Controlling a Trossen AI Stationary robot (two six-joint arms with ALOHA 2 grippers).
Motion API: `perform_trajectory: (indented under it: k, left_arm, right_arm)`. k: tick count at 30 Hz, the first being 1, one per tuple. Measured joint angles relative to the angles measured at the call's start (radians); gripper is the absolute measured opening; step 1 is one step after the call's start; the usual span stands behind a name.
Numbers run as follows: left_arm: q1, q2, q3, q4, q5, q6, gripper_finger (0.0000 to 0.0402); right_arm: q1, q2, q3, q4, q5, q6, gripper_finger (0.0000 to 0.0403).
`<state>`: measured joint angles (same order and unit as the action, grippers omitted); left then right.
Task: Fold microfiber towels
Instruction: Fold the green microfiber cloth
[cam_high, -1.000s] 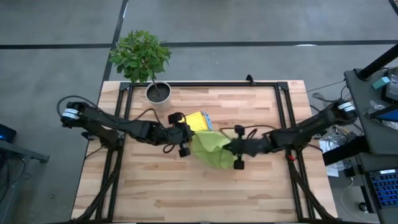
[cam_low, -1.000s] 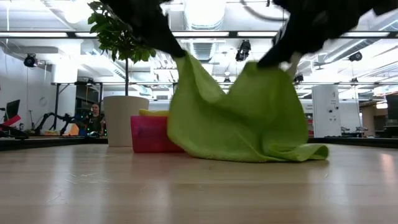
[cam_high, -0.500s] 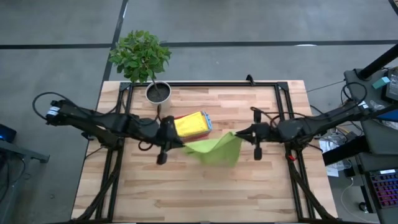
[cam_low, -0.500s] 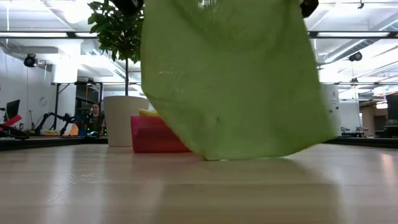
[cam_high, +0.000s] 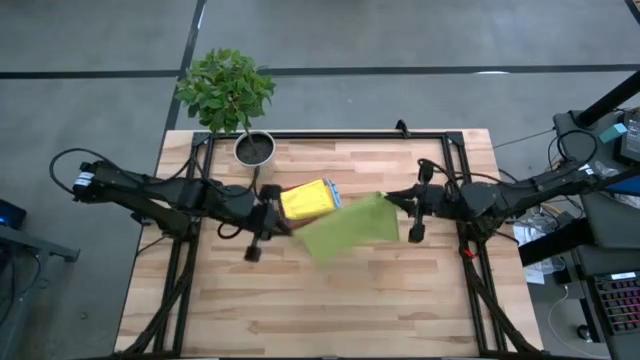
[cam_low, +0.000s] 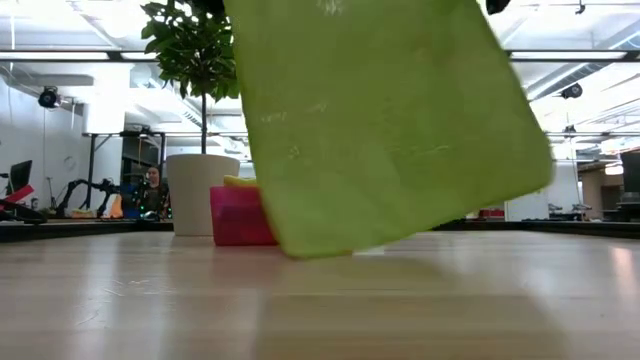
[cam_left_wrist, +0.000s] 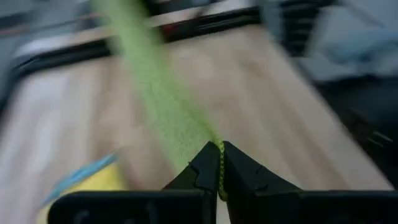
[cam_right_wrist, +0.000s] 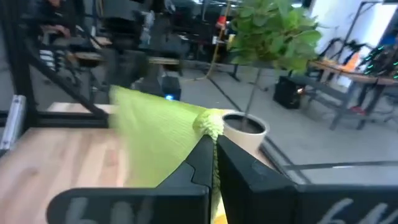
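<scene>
A lime green microfiber towel (cam_high: 345, 228) hangs spread between my two grippers over the middle of the table; in the low view the towel (cam_low: 380, 120) fills the upper middle. My left gripper (cam_high: 283, 224) is shut on its left upper corner. My right gripper (cam_high: 386, 197) is shut on its right upper corner. Just beyond the green towel, a yellow towel (cam_high: 305, 198) lies in the pink tray (cam_low: 240, 215), with a light blue edge (cam_high: 334, 192) beside it. My left gripper pinches the green towel's corner (cam_left_wrist: 219, 155) between its two fingers, slanting down from the table's left. The towel runs from there as a taut edge (cam_left_wrist: 149, 81) toward the other arm. My right gripper pinches the opposite corner (cam_right_wrist: 210, 123), bunched between its two fingers, coming level from the table's right. The towel hangs below both holds as a flat sheet, with its lower edge (cam_low: 320, 250) low over the table.
A potted plant (cam_high: 255, 148) stands at the far left of the table, close behind the tray. Black frame rails (cam_high: 330, 137) run along the far edge and both sides. Bare wood (cam_high: 320, 300) lies on the near half.
Both grippers have risen and drawn apart, the left toward the table's left edge, the right toward the right edge. The green towel, hanging bunched with its lower edge on the table a second ago, has been lifted and spread into a flat sheet, its lower part swinging toward the near edge.
</scene>
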<state>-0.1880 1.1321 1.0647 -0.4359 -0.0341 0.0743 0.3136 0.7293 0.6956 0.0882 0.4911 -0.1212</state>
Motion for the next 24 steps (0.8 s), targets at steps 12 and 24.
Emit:
perform_trajectory:
  k: [12, 24]
  left_arm:
    - [0.044, -0.008, 0.021, 0.029, 0.13, 0.185, 0.0]
    - [0.126, -0.043, 0.052, -0.08, 0.109, 0.181, 0.0]
  right_arm:
    - [-0.01, -0.017, 0.002, 0.055, -0.056, -0.099, 0.0008]
    - [-0.026, -0.035, 0.003, 0.015, -0.127, -0.173, 0.0008]
